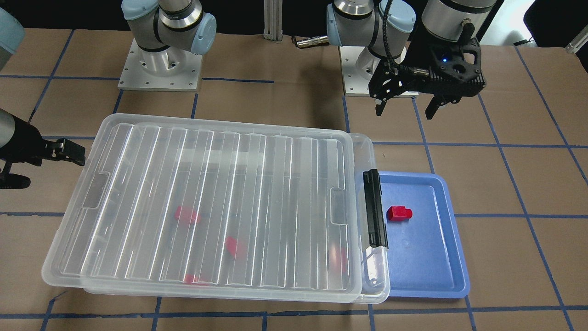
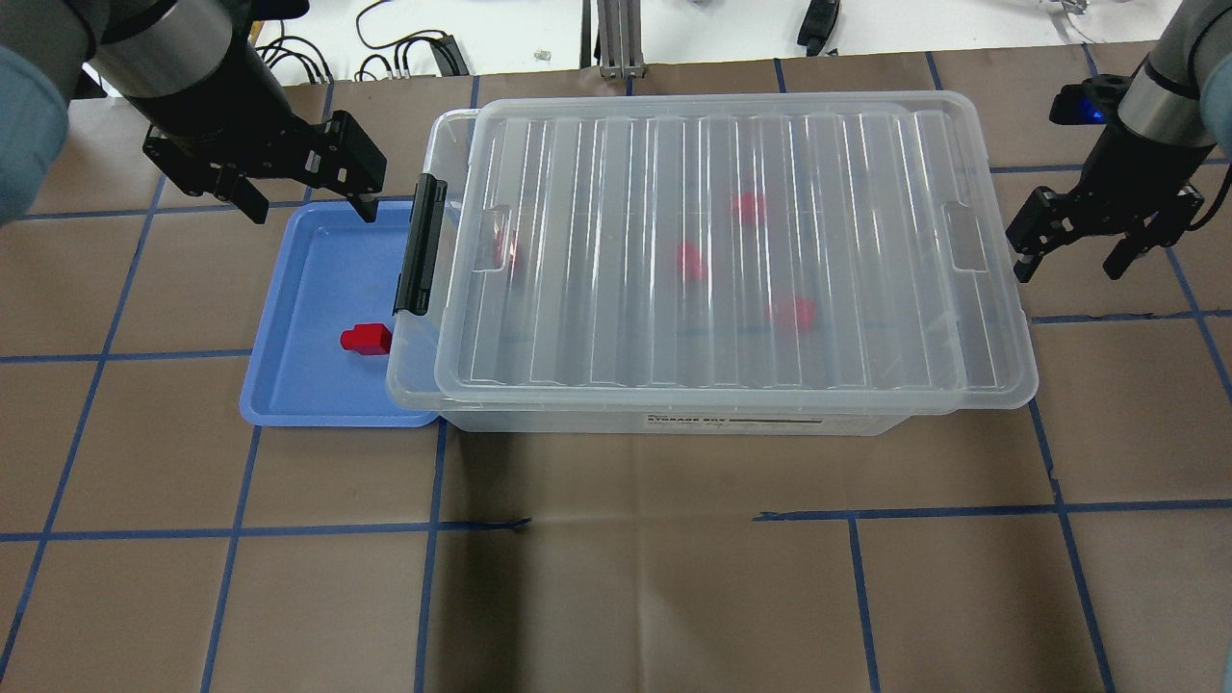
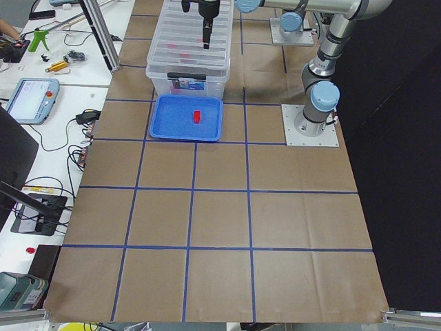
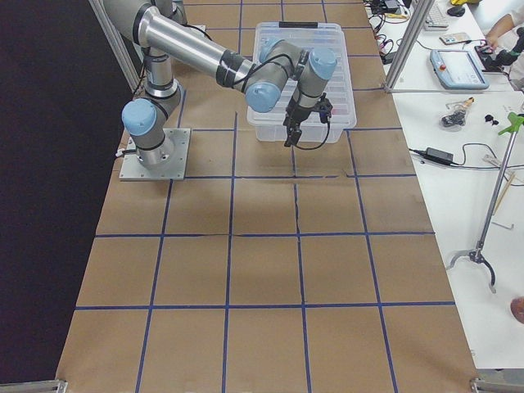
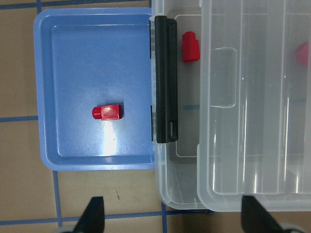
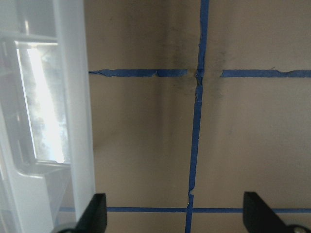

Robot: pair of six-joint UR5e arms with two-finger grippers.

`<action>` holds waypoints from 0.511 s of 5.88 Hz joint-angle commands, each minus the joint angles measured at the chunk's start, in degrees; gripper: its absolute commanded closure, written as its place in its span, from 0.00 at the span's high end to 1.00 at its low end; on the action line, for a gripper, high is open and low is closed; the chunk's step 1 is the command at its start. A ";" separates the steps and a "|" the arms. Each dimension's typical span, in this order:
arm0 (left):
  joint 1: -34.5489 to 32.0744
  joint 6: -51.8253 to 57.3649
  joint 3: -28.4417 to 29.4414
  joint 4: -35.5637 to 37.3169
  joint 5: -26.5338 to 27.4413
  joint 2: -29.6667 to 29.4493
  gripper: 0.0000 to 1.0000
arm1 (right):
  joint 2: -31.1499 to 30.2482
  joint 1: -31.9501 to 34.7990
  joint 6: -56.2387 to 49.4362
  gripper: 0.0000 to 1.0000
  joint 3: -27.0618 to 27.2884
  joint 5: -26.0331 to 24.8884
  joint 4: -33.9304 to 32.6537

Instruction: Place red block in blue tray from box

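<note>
Lid sits on the box, slid a bit toward the right hand, black latch at the tray end; it covers most of the red blocks inside. Tray lies right against the box's left end on the desk, with one red block in it, near the box side. Both hands spread wide, empty: left hand above the tray's far edge, right hand beside the box's other end.

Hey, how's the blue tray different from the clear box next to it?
The blue tray is opaque, shallow and open; the clear box is see-through, deeper and lidded. The tray holds one red block; the box holds several. Both are rectangular and sit side by side.
</note>
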 commanded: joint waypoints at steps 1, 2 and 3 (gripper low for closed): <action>0.08 -0.08 0.07 0.00 0.03 -0.35 0.99 | -0.01 0.97 0.06 1.00 0.00 1.32 0.04; 0.16 -0.08 0.07 0.00 0.03 -0.35 0.99 | 0.07 2.54 0.15 1.00 -0.35 1.23 -0.48; 0.34 0.01 0.07 0.00 0.03 -0.35 0.99 | -0.01 2.56 0.15 1.00 -1.22 1.15 -0.57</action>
